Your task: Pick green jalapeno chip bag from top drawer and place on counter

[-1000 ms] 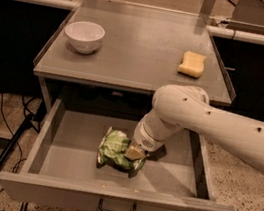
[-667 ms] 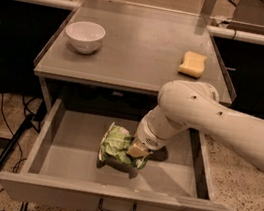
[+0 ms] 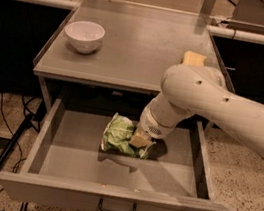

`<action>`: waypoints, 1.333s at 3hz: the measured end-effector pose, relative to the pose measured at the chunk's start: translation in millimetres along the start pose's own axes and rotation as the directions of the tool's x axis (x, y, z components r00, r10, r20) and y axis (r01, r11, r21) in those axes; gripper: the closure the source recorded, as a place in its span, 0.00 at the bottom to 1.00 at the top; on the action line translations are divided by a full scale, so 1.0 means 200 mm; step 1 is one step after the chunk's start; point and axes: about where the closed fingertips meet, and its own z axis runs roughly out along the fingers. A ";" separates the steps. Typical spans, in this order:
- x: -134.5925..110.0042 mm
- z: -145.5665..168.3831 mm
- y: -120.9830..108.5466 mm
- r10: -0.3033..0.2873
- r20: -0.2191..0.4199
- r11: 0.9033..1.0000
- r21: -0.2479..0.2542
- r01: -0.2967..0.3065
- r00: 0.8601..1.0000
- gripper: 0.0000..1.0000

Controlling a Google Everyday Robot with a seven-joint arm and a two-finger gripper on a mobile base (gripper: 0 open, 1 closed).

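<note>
The green jalapeno chip bag [image 3: 120,136] is crinkled and hangs a little above the floor of the open top drawer [image 3: 55,193], casting a shadow beneath it. My gripper [image 3: 139,141] reaches down into the drawer from the right and is shut on the bag's right side. My white arm [image 3: 208,103] crosses over the counter's front right corner and hides part of it. The grey counter [image 3: 136,52] lies above the drawer.
A white bowl [image 3: 84,35] stands on the counter at the left. A yellow sponge [image 3: 193,58] lies at the counter's right, partly behind my arm. The drawer's dark loop handle [image 3: 116,209] is at the front. Black cables lie on the floor at the left.
The gripper and the bag have risen a little off the drawer floor, and the arm has lifted with them.
</note>
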 end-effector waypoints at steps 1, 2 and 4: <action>0.01 -0.14 -0.04 0.017 -0.023 1.000 0.027 -0.017 1.000 1.00; 0.02 -0.34 -0.12 0.031 -0.034 0.995 0.093 -0.027 0.999 1.00; 0.01 -0.34 -0.10 0.026 -0.030 0.997 0.075 -0.024 0.999 1.00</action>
